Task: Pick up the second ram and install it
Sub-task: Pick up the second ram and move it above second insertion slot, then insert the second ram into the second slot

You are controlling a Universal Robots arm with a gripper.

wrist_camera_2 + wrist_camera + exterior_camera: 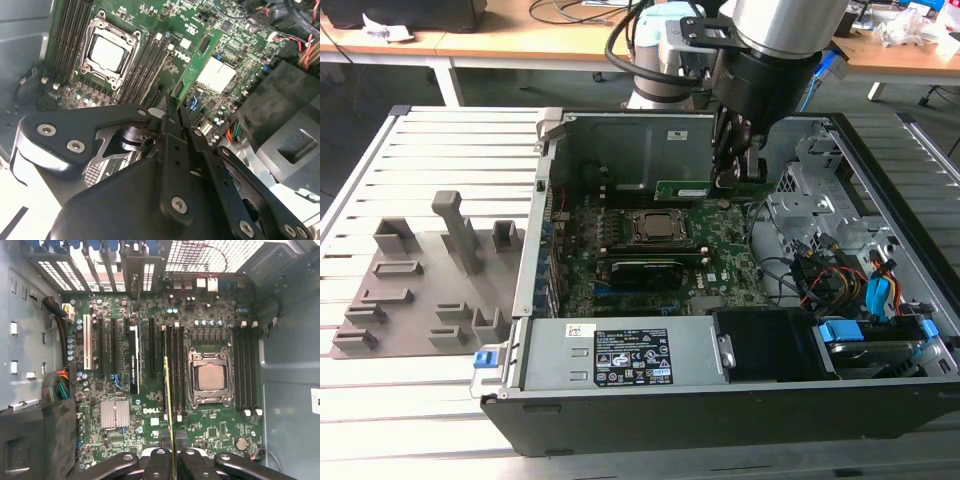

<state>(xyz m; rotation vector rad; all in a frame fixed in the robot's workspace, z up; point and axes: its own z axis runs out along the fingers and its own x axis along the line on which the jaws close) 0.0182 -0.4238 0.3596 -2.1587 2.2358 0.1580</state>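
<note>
My pincer (738, 172) is clenched on the second ram (705, 190), holding it on edge above the motherboard (720, 255) inside the open computer case (620, 385). I pinch the stick near its middle so its long lower edge stays free to meet a slot. In the first wrist view the second ram runs as a thin line from my fingertips (161, 458) alongside the memory slots (176, 367) next to the CPU socket (209, 377) (not seated, I judge).
</note>
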